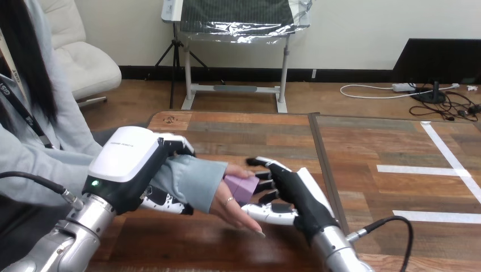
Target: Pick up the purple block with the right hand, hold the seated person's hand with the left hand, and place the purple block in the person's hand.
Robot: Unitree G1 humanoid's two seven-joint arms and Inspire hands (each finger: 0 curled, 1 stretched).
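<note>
left hand, lower left, is clamped round the person's wrist. right hand, centre, meets the block, which sits in the person's hand. can't tell if it's gripping. a dragging pull-back could knock the block onto the table. print on the left hand's shell is too tiny to read.

I see a pale wall along the top of the frame, with a black baseboard under it and a wood floor below. A white armchair sits upper left. At top centre, a grey stand carries a foil-wrapped panel. Upper right I have a dark screen, with a power strip on the floor beside it.
</note>
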